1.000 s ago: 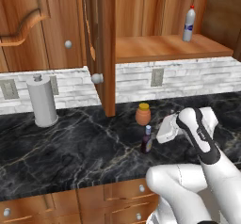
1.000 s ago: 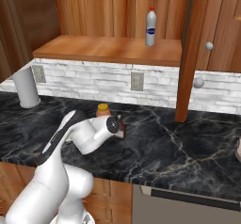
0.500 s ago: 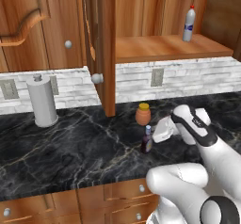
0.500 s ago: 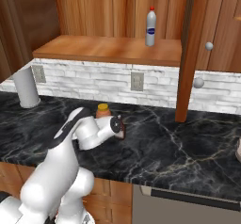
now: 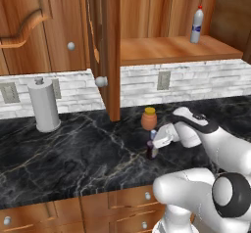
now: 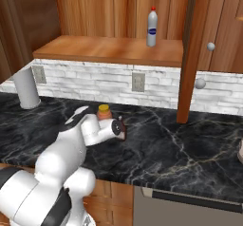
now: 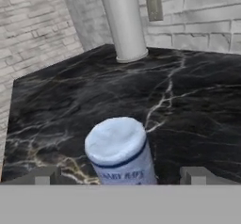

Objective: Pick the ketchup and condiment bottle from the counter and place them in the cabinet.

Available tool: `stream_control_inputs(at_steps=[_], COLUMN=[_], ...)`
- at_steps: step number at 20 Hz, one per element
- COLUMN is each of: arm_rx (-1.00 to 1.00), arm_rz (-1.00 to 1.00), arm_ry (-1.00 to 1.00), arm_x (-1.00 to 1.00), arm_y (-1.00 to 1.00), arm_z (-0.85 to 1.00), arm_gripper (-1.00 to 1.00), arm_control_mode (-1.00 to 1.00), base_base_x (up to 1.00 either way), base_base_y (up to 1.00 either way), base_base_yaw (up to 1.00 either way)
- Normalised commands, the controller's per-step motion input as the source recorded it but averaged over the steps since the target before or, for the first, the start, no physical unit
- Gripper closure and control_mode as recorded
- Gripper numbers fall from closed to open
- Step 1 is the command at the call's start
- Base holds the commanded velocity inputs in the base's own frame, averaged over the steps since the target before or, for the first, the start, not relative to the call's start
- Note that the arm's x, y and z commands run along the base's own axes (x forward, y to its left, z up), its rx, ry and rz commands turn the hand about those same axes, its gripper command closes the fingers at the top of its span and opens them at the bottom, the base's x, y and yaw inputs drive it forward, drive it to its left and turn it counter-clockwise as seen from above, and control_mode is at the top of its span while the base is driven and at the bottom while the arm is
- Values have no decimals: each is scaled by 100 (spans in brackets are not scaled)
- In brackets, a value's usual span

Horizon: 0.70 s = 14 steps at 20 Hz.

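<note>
The condiment bottle (image 5: 151, 150) stands on the black marble counter (image 5: 73, 149), dark-bodied with a slim bluish neck. In the hand view its pale blue cap (image 7: 117, 145) sits between my two fingertips (image 7: 44, 175), with a gap on each side. My gripper (image 5: 155, 139) is open and reaches in from the right at neck height, not touching the bottle. From the right base view the gripper (image 6: 121, 128) covers most of the bottle. The open cabinet (image 5: 162, 51) hangs above, its plank shelf (image 6: 95, 49) bare on the left. The ketchup is the squat orange jar behind the bottle.
A squat orange jar (image 5: 149, 118) stands just behind the bottle. A tall white bottle with a red cap (image 5: 196, 25) is on the cabinet shelf. A paper towel roll (image 5: 44, 104) stands at the left by the wall. The open cabinet door (image 5: 105, 46) juts over the counter.
My hand has slid left and slightly down toward the condiment bottle, bringing the open fingers around its neck. The bottle and jar have not moved.
</note>
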Motion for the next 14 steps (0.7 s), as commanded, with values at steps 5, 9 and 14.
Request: stream_control_inputs(at_steps=[5, 9, 14], arm_rx=[2, 1, 0], arm_rz=[0, 0, 0], arm_ry=[1, 3, 0], arm_x=[27, 20, 0], arm_y=[10, 5, 0], arm_z=[-21, -13, 0], arm_gripper=[-100, 100, 100], arm_control_mode=[-100, -100, -100], base_base_x=[0, 0, 0], base_base_y=[0, 0, 0], base_base_yaw=[0, 0, 0])
